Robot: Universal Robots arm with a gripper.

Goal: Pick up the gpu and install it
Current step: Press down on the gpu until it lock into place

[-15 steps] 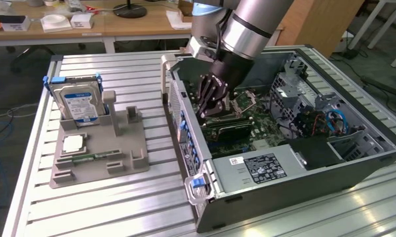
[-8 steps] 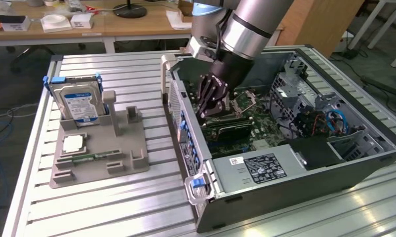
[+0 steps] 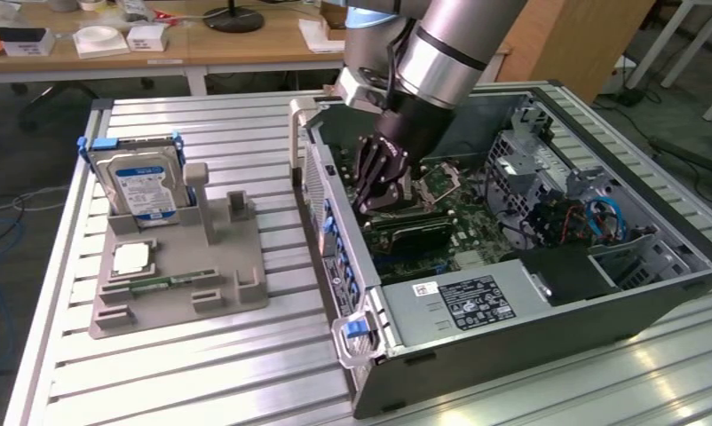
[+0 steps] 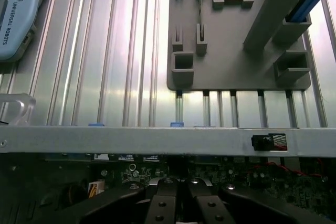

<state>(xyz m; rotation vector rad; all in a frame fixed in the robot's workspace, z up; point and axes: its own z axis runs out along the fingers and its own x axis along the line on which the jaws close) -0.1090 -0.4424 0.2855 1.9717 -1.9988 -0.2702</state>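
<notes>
- Closest to the lens stood the open computer case (image 3: 534, 328), lying on its side on the ribbed metal worktop (image 3: 214, 373), its boxy power supply (image 3: 480, 302) at the near end.
- Inside the case, over the green motherboard (image 3: 475, 232), the arm reached down with the claw (image 3: 383, 200) low among the parts. From the wrist view the claw (image 4: 184, 203) sat just behind the case's grey side wall (image 4: 157, 134).
- The claw was not wide, but whether it was fully shut or clamped on anything, I could not tell.
- Just under the claw, inside the case, the gpu (image 3: 418, 234) showed as a long dark card lying across the motherboard. Whether it touched the claw was unclear.
- Outside the case, on the exterior view's left, a grey holder (image 3: 232, 297) rested on the worktop — well apart from the case wall.
- At the back end of the holder stood a hard drive (image 3: 140, 185), upright, with a blue-white label.
- Nearer the lens than the drive, yet on the holder, lay a square processor chip (image 3: 132, 257) and a narrow green memory stick (image 3: 161, 283).
</notes>
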